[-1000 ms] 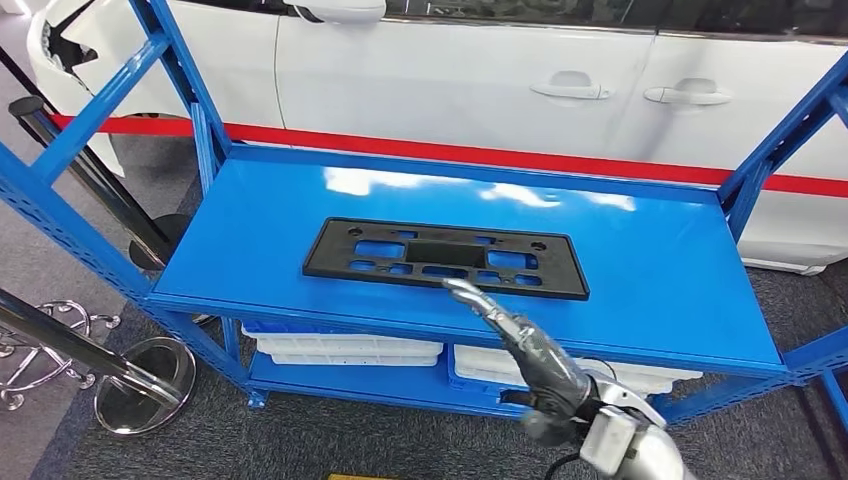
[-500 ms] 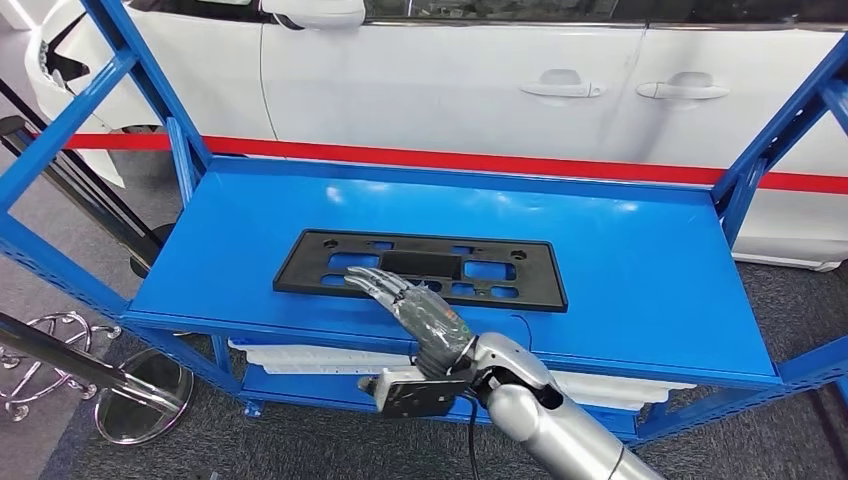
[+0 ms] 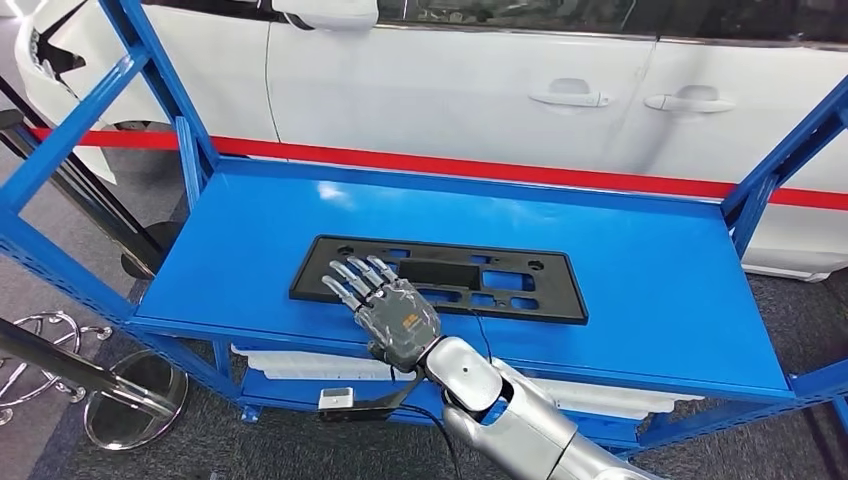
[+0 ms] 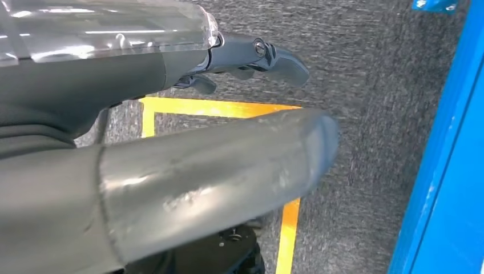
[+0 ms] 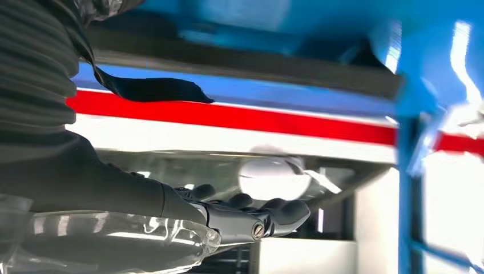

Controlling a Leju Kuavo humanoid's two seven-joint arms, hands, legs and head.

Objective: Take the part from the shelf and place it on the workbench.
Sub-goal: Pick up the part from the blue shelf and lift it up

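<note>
- While my head camera looks down on the blue shelf (image 3: 640, 270), I see the right hand (image 3: 385, 305) stretched out over its near edge, palm down, fingers (image 3: 352, 273) straight and slightly apart, holding nothing.
- Those fingertips lie over the near left part of the part (image 3: 520, 283); I cannot tell whether they touch it or float just above.
- The part is a flat black rectangular frame with several cut-outs, lying flat near the middle of the top deck, long side running left to right, closer to the near edge than the far one.
- Beyond the shelf stands a white car (image 3: 470, 80) with a red barrier belt in front of it; white trays (image 3: 290, 360) sit on the lower deck, and a chrome stand (image 3: 125, 400) is on the floor at near left.
- From the left wrist, I see the left hand (image 4: 251, 57) over grey carpet (image 4: 365, 85) with a yellow floor line (image 4: 217, 107), fingers nearly straight and nothing in them; a blue shelf edge (image 4: 445, 171) is alongside.
- From the right wrist, the right hand (image 5: 251, 214) shows dark fingers extended side by side, gripping nothing, with the shelf edge (image 5: 257, 94) and the red belt (image 5: 228, 120) blurred beyond.
</note>
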